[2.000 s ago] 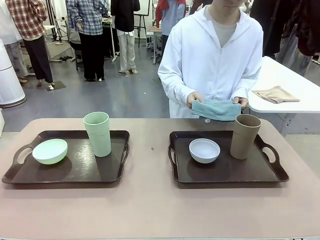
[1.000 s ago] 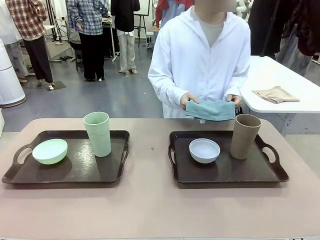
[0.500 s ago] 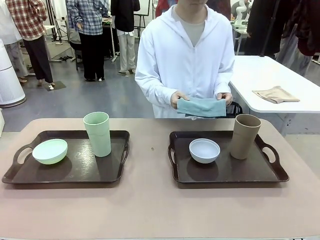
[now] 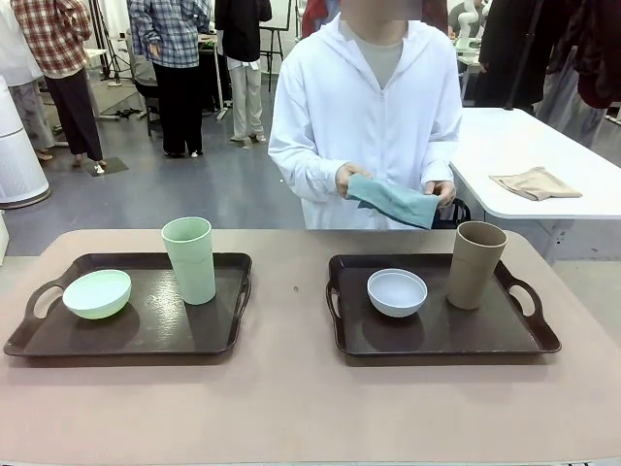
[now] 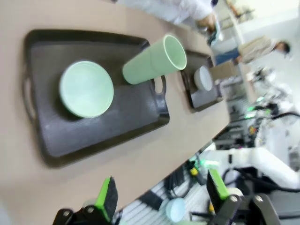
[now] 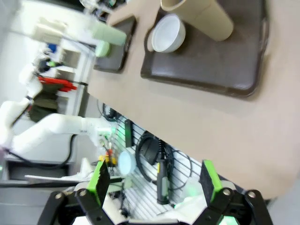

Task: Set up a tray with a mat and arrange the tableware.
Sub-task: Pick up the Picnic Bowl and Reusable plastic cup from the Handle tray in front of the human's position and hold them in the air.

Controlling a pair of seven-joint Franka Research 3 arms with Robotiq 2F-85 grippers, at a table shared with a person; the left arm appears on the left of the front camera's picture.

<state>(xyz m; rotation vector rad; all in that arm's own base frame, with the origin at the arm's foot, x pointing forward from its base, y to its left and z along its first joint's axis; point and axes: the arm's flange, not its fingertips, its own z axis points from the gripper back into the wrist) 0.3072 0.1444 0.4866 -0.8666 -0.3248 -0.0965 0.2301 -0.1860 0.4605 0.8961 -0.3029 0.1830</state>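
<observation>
At the far side of the shared table point(image 4: 291, 408), at 12 o'clock, a person in a white jacket holds a teal mat point(image 4: 393, 201) between right hand point(image 4: 349, 179) and left hand point(image 4: 441, 192), just beyond the table's edge and clear of both trays. On the left tray point(image 4: 146, 335) a tall green cup point(image 4: 189, 260) stands upright, with a pale green bowl point(image 4: 97, 293) at its 8 o'clock, near the handle. On the right tray point(image 4: 437, 335) a tall brown cup point(image 4: 475, 264) stands upright at 2 o'clock of a white bowl point(image 4: 397, 292), just beside it. In the wrist views the left gripper point(image 5: 161, 177) and right gripper point(image 6: 153, 165) hover by the table's near edge, jaws spread wide, well apart from the tableware.
</observation>
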